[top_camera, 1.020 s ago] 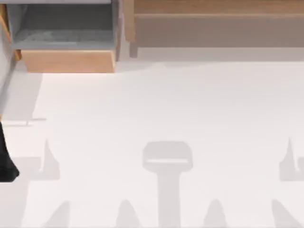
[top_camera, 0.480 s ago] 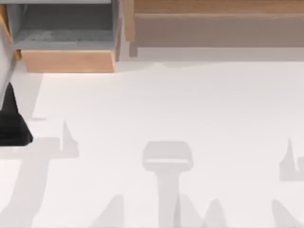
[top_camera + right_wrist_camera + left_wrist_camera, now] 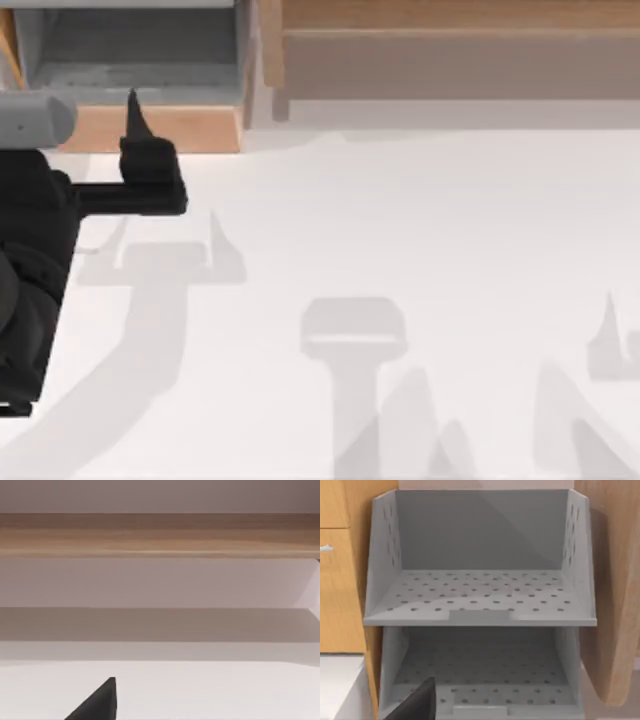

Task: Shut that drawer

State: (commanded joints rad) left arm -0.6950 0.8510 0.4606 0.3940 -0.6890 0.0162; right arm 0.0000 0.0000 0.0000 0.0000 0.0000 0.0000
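White table [image 3: 400, 220]; left gripper [image 3: 110, 125] at drawer [image 3: 190, 128].

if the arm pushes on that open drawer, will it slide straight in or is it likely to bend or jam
Probably slides. The drawer looks like a rigid box with a flat wooden front, so it shouldn't flex. The left gripper sits near the panel's middle, so a push shouldn't skew it much. The grey tray is a separate open rack, not part of the drawer.
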